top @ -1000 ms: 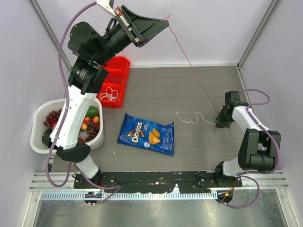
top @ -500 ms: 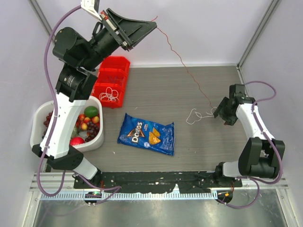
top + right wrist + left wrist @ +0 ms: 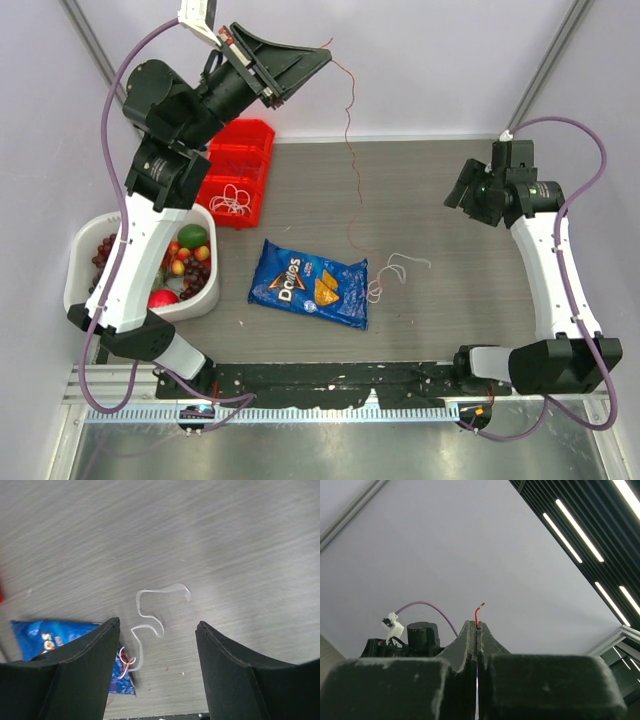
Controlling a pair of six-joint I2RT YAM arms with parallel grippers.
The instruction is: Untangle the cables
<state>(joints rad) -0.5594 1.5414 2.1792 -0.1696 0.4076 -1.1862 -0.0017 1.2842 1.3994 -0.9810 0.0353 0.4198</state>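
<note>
You are working the separating step; your left gripper [image 3: 322, 52] is holding high, its jaws pinched tight on the tip of the red cable [image 3: 349, 140], which is hanging slack down to the table [image 3: 440, 160]; the white cable [image 3: 400, 268] is lying curled just beside the chip bag [image 3: 310, 283], and the two seem to be meeting at the bag's corner; your right gripper [image 3: 460, 193] is hovering, jaws wide, carrying nothing; next, I judge, you are needing it over to grip the hanging red cable.
</note>
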